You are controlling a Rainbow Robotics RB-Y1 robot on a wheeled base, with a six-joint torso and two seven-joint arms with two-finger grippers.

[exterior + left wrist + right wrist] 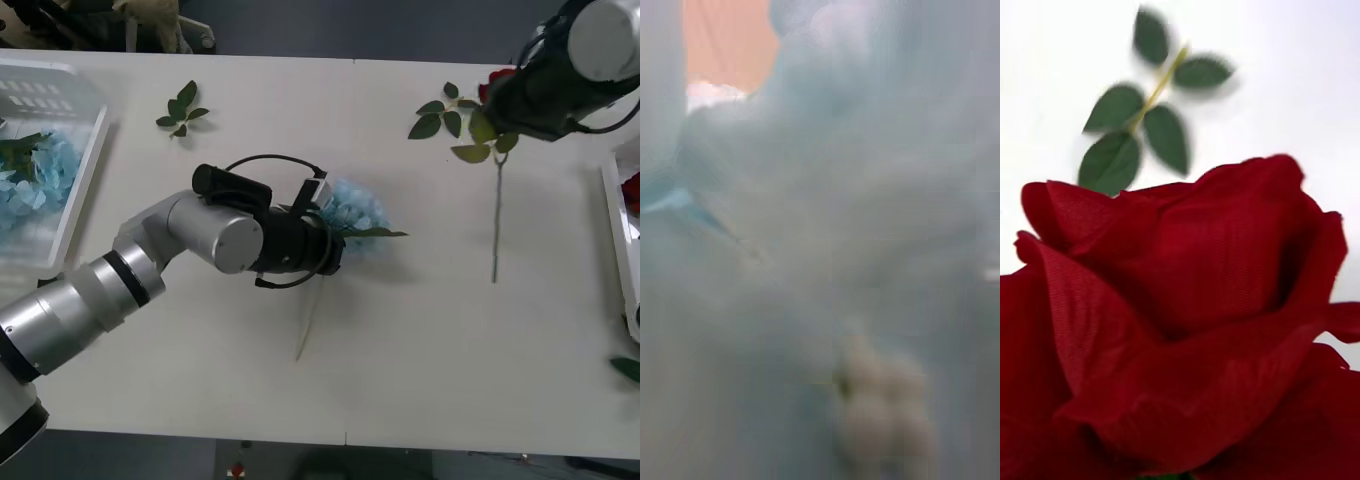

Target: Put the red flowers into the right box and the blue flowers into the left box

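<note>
A pale blue flower (357, 211) lies mid-table, its stem (307, 330) running toward the near edge. My left gripper (328, 228) is pressed against the bloom, and blurred blue petals (827, 187) sit right at the left wrist camera. A red flower (497, 82) is held up at the far right with its thin stem (496, 225) pointing toward me. My right gripper (507, 100) holds that flower, and the dark red rose (1180, 322) looms very close in the right wrist view. The left box (85, 180) holds blue flowers (25, 185). The right box (614, 225) shows a red bloom (632, 192).
A loose green leaf sprig (181, 108) lies at the far left-centre of the table. The rose's leaves (440, 118) spread beside it, and green leaves (1142, 127) lie on the table beyond the bloom. Another leaf (628, 368) pokes in at the right edge.
</note>
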